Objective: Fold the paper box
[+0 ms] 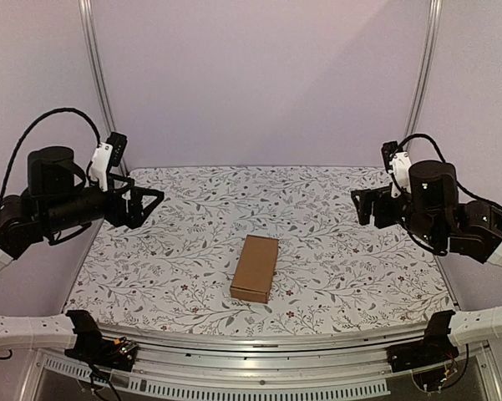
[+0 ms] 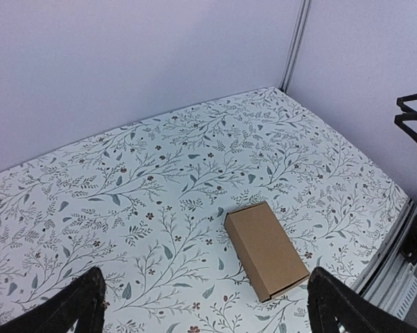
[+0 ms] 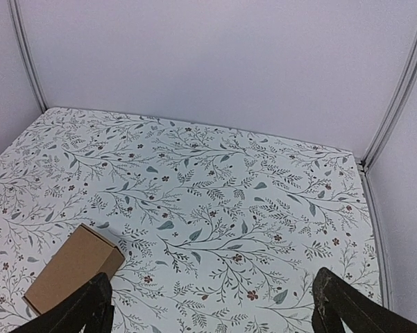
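Note:
The paper box (image 1: pixel 255 268) is a small closed brown cardboard box lying flat on the floral table, a little in front of its middle. The left wrist view shows the paper box (image 2: pixel 266 248) lid down with a thin seam at its near end. In the right wrist view only part of the paper box (image 3: pixel 73 268) shows, at the lower left. My left gripper (image 1: pixel 142 205) hangs open above the table's left side, well away from the box. My right gripper (image 1: pixel 369 207) hangs open above the right side, also apart. Both hold nothing.
The table (image 1: pixel 184 259) carries a white cloth printed with leaves and flowers. Plain walls with metal posts (image 1: pixel 96 79) close in the back and sides. A metal rail (image 1: pixel 259 368) runs along the near edge between the arm bases.

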`<action>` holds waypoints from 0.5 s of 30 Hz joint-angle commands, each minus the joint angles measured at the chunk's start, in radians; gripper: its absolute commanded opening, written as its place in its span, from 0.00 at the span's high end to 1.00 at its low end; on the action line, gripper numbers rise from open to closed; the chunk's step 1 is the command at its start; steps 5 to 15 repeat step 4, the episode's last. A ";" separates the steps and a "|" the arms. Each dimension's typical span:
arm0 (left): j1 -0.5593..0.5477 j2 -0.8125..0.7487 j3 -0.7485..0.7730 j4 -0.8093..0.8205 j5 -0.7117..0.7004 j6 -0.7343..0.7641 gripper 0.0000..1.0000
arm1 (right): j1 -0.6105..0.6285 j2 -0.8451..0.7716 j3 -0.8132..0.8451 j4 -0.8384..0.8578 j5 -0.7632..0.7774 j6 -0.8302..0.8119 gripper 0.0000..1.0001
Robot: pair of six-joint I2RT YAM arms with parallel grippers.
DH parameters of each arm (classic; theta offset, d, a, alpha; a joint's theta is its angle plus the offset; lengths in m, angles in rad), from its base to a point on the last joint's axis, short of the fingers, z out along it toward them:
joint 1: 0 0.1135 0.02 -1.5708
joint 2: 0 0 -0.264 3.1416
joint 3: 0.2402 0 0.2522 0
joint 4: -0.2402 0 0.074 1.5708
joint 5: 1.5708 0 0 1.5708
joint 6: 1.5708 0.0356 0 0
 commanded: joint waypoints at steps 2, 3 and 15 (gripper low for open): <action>0.008 -0.071 -0.110 0.076 0.034 0.066 0.01 | 0.002 -0.016 -0.027 -0.017 -0.010 -0.039 0.01; 0.008 -0.079 -0.114 0.076 0.027 0.066 0.00 | 0.001 -0.014 -0.027 -0.016 0.006 -0.031 0.01; 0.008 -0.084 -0.118 0.075 0.020 0.066 0.00 | 0.001 -0.010 -0.028 -0.014 0.038 -0.023 0.01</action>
